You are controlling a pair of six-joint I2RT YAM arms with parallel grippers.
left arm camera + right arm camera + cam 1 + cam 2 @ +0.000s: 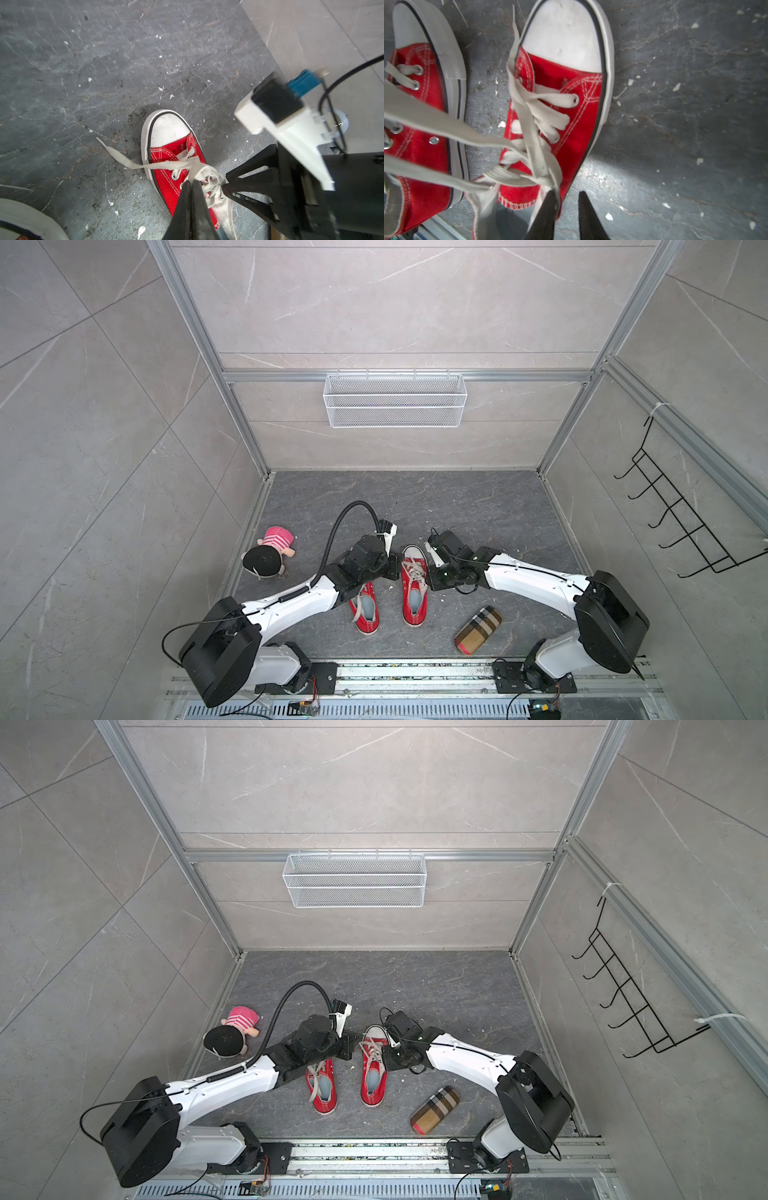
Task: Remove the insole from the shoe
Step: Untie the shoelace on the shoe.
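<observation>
Two red sneakers lie side by side on the dark floor. Both grippers are at the right-hand shoe (pixel 412 552) (pixel 374 1032) (pixel 166 168) (pixel 571 83), whose white laces hang loose. Its pale blue-grey insole (pixel 415 598) (pixel 373 1079) shows inside the opening. My left gripper (pixel 395 568) (pixel 192 182) is shut at the shoe's left side, with a white lace (pixel 145 165) running out of its tips. At the shoe's right side, my right gripper (pixel 430 578) (pixel 566 195) has a gap between its fingers: one finger is over the shoe's rim and the other is outside above the floor.
The second red sneaker (pixel 368 626) (pixel 425 145) lies just to the left, partly under my left arm. A doll (pixel 272 551) lies at the far left and a plaid roll (pixel 478 629) at the front right. On the walls hang a wire basket (pixel 395 400) and a black hook rack (pixel 681 510).
</observation>
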